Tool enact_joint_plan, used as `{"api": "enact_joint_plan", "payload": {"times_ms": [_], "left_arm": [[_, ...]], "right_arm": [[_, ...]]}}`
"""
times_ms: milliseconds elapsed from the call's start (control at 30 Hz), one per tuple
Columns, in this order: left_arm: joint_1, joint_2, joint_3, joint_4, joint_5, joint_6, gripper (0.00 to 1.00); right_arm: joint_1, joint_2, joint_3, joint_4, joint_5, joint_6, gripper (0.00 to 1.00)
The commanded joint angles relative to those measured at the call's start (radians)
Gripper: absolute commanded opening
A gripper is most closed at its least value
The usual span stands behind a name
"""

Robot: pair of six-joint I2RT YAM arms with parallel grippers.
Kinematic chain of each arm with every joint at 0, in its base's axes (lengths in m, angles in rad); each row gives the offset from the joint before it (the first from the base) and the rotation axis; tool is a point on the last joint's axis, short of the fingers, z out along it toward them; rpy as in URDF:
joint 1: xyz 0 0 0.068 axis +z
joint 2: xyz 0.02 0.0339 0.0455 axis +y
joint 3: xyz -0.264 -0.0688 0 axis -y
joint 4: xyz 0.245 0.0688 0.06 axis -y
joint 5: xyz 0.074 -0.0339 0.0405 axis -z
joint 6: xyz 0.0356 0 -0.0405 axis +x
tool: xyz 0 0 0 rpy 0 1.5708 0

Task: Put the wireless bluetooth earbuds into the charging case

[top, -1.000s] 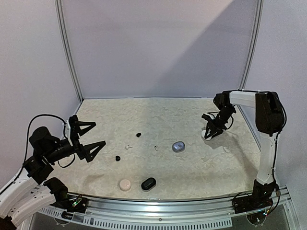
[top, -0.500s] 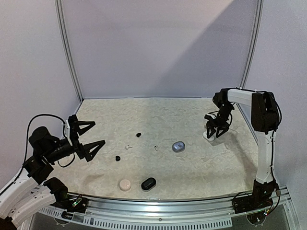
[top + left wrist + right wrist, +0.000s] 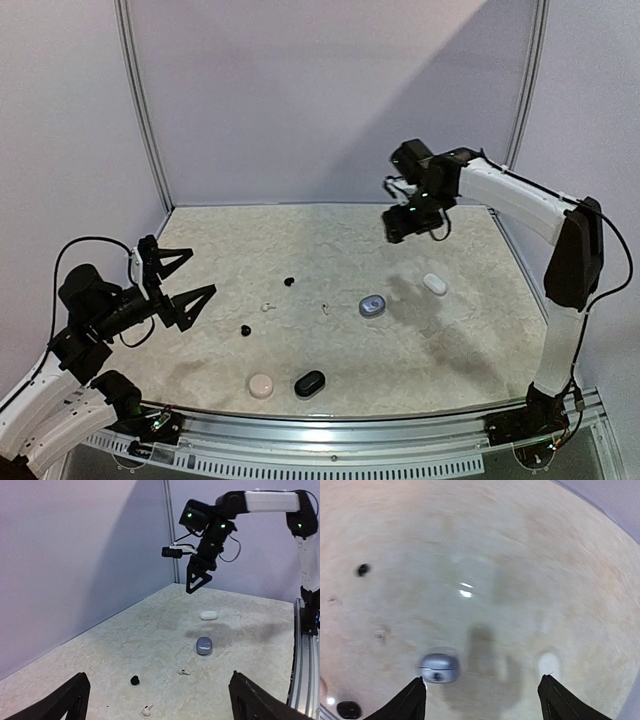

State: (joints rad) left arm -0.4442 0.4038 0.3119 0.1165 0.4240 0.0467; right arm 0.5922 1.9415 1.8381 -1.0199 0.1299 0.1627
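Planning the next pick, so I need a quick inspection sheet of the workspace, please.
Surface: marbled table, nothing spilled.
Job's things: far black earbud, near black earbud, left white earbud, right white earbud, all loose; grey case, white case, pinkish case, black case.
Clutter: nothing seen.
Grippers: left gripper open, empty; right gripper open, empty, raised.
Cables: black cable looped by left arm, off table.
Surroundings: pale walls, metal posts, front rail.

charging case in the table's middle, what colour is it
The case is bluish grey; left wrist view.
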Motion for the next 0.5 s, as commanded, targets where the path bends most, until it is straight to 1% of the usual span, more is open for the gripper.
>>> {"api": "enact_joint_plan", "payload": {"times_ms": [0, 100, 167, 233, 333, 467], "left_arm": [[0.022, -0.012, -0.011, 0.025, -0.046, -0.02, 0.99], [0.033, -0.019, -0.014, 0.031, -0.067, -0.019, 0.99], [0.042, -0.029, -0.019, 0.037, -0.069, -0.009, 0.99], [0.049, -0.043, -0.025, 0.036, -0.07, 0.002, 0.99], [0.063, -0.06, -0.026, 0.037, -0.072, 0.001, 0.98], [0.082, -0.086, -0.032, 0.043, -0.058, 0.009, 0.98]], "right_arm": [[0.341, 0.015, 0.004, 0.158, 0.084, 0.168, 0.8], [0.508, 0.119, 0.098, 0.209, 0.078, 0.16, 0.81], [0.601, 0.197, 0.15, 0.251, 0.067, 0.113, 0.82], [0.667, 0.253, 0.184, 0.286, 0.07, 0.053, 0.83], [0.722, 0.338, 0.219, 0.326, 0.033, 0.021, 0.83], [0.77, 0.422, 0.267, 0.355, 0.064, -0.013, 0.82]]}}
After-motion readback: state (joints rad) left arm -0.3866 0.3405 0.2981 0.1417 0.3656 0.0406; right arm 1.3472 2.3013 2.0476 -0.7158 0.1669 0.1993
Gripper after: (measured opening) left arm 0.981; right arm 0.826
